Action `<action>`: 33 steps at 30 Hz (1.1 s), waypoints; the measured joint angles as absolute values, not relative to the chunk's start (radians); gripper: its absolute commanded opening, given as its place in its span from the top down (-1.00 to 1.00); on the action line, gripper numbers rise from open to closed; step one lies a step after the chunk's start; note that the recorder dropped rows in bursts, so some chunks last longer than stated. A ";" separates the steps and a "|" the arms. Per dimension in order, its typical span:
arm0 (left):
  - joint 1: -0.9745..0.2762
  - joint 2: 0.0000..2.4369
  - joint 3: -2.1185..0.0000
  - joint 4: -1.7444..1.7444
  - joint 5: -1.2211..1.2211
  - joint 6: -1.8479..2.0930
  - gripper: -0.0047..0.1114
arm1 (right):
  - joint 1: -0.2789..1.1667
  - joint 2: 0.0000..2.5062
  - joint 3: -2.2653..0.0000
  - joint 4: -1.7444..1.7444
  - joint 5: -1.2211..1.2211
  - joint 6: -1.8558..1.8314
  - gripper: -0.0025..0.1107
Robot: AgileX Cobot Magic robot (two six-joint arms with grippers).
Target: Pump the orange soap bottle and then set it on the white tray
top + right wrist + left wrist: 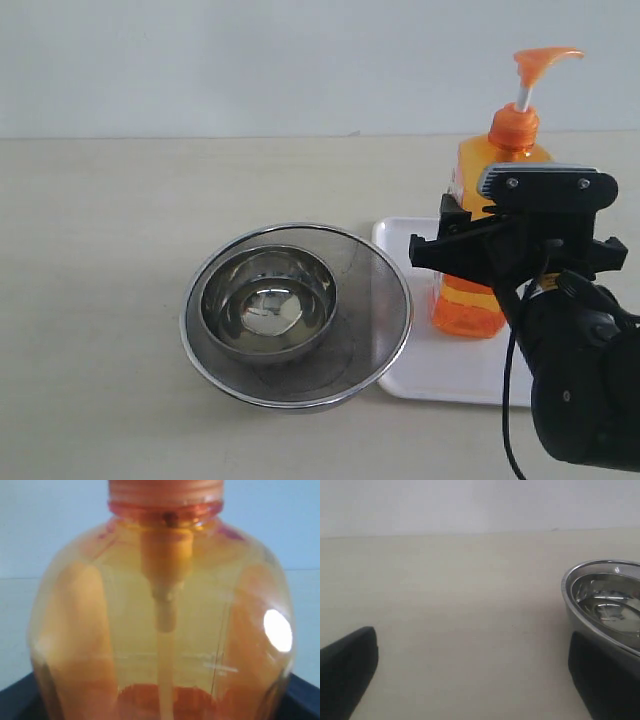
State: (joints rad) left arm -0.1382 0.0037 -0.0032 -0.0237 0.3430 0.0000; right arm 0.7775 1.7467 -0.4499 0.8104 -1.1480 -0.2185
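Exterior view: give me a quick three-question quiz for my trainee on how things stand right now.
1. True or false: the orange soap bottle stands upright on the white tray.
2. The small steel bowl sits: A) inside the larger steel bowl; B) on the tray; C) upside down.
3. Which hand has the bottle between its fingers?

Key: 1 true; 2 A; 3 the right hand.

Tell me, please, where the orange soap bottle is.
In the exterior view the orange soap bottle stands upright on the white tray at the right, beside the steel bowls, right gripper around it.
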 measured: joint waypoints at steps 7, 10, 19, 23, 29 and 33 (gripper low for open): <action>-0.138 0.004 -0.003 -0.024 0.343 0.000 -0.73 | 0.777 1.747 -0.450 0.817 -1.148 -0.276 0.92; -0.138 0.004 -0.003 -0.024 0.343 0.000 -0.73 | 0.777 1.741 -0.450 0.817 -1.142 -0.287 0.96; -0.138 0.004 -0.003 -0.024 0.343 0.000 -0.73 | 0.777 1.536 -0.448 0.820 -1.041 -0.421 0.96; -0.138 0.004 -0.003 -0.024 0.343 0.000 -0.73 | 0.777 1.468 -0.448 0.816 -1.033 -0.461 0.96; -0.138 0.004 -0.003 -0.024 0.343 0.000 -0.73 | 0.777 1.476 -0.415 0.704 -1.025 -0.447 0.96; -0.138 0.004 -0.003 -0.024 0.343 0.000 -0.73 | 0.777 1.501 -0.381 0.675 -1.046 -0.424 0.96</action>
